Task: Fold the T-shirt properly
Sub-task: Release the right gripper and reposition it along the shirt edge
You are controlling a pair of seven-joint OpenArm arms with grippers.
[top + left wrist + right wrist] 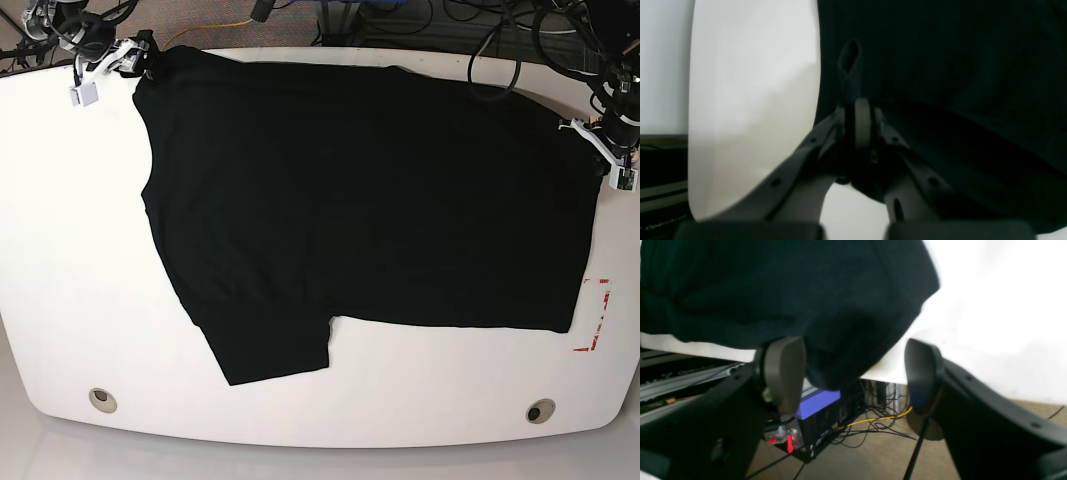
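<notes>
— Two arms, one shirt: what do you have in front of you?

— Biggest first: the white table [70, 260], rounded at its corners, and spread flat over most of it the T-shirt [370, 190], plain black. Its body runs across the table from my right arm's side to my left arm's side, and one short sleeve [270, 350] sticks out toward the near edge. The far corner on my right side hangs a little over the table's rim.

— And your left gripper?

— My left gripper [857, 111] sits at the shirt's edge on the base view's right. From the wrist view, my fingers [863, 123] are pressed together with black fabric pinched between them, and a small fold of cloth [849, 63] stands up just beyond the tips. So that one is closed on the T-shirt.

— The right one?

— My right gripper [853, 380] is at the far corner on the other side. Its pads [785, 373] stand wide apart, and the overhanging corner of the shirt droops between them. The near pad looks just beside the cloth; I cannot tell if it touches. Nothing is clamped there.

— Anything smaller?

— Red marks [597, 318] on the table by the shirt's edge, two round holes [101, 398] near the front rim, and below the table, cables [870, 426] on the floor.
</notes>
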